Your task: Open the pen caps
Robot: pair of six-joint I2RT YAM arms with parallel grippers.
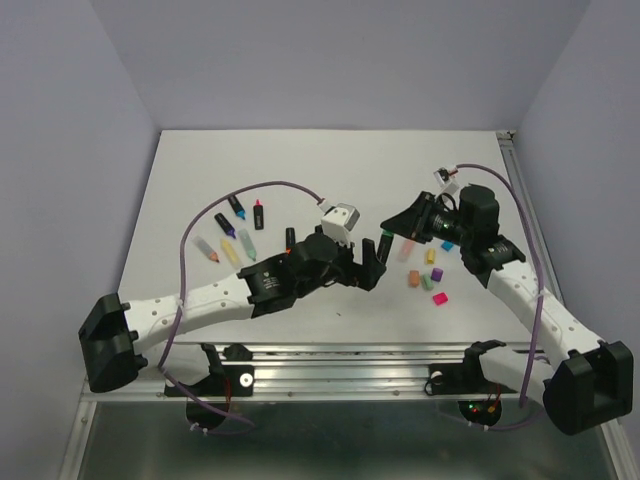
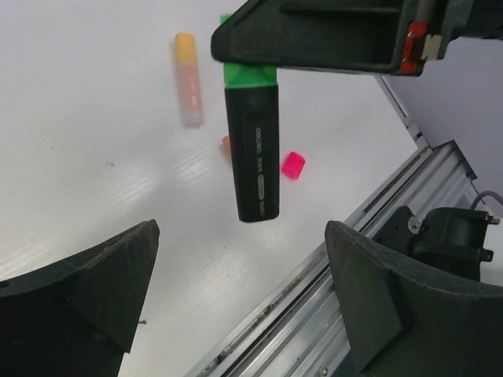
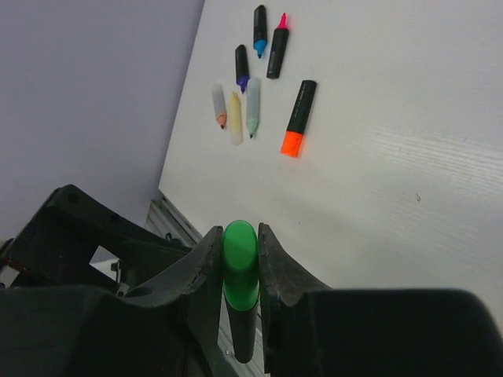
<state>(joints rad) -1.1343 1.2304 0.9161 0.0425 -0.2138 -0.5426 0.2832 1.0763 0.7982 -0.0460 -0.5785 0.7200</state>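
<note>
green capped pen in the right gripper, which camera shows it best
Left wrist: the green-capped pen shows almost whole, black body hanging from the right gripper. Right wrist shows mainly its cap end-on between the fingers. Top external: black body in view between the grippers, cap mostly hidden.

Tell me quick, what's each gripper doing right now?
Left gripper: open, holding nothing.
Right gripper: shut on the green cap of a black pen.

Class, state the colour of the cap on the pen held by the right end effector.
The cap is green, clearest in the right wrist view.
</note>
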